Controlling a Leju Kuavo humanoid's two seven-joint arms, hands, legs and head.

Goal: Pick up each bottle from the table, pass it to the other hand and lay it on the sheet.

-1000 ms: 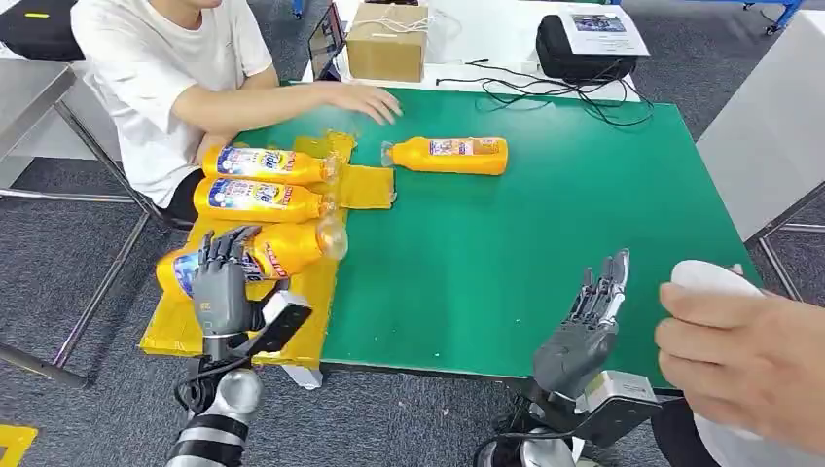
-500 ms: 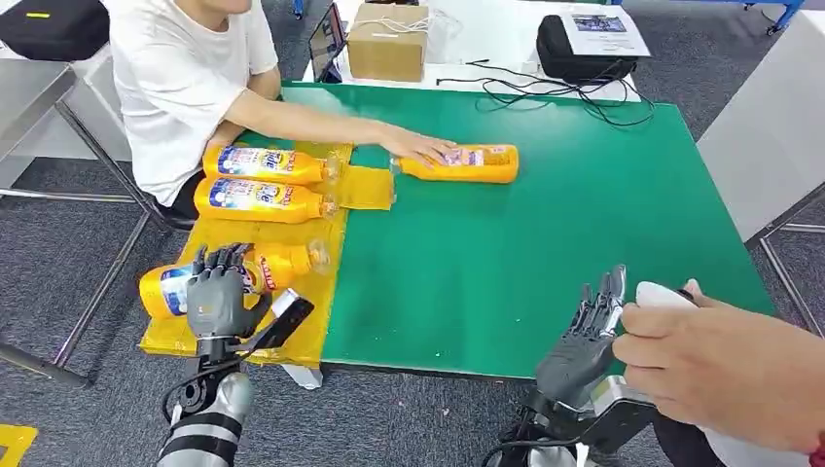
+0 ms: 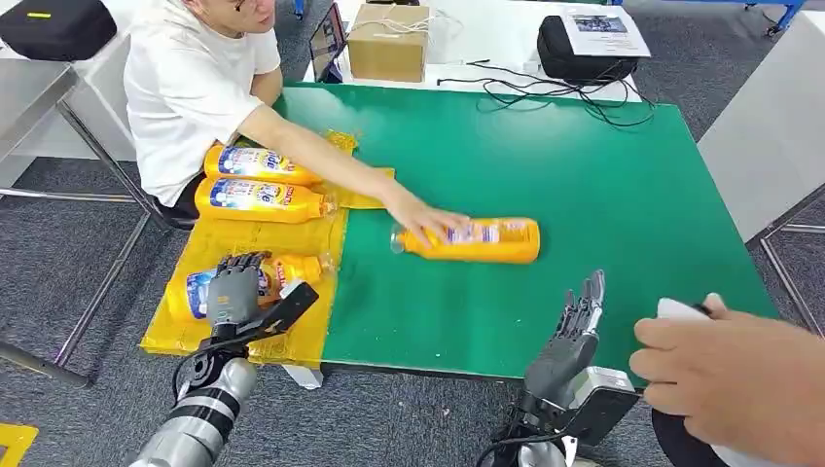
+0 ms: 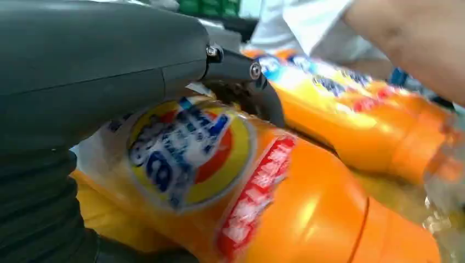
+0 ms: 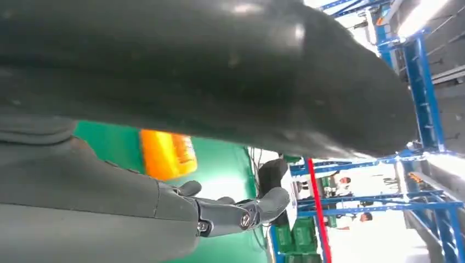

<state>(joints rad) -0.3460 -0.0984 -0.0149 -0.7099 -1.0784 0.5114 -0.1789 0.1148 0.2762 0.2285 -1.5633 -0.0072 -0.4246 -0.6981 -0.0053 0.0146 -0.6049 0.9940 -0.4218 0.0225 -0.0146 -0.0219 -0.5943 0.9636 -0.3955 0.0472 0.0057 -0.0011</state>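
Green table bears yellow sheet beside grey carpet.

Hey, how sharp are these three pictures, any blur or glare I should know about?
Head view: evenly lit and sharp, though the person's hand close to the lens is soft. Left wrist view: the bottle under the left hand is blurred, with a glare streak. Right wrist view: the right hand fills it, dark and unfocused; the bright background is washed out.
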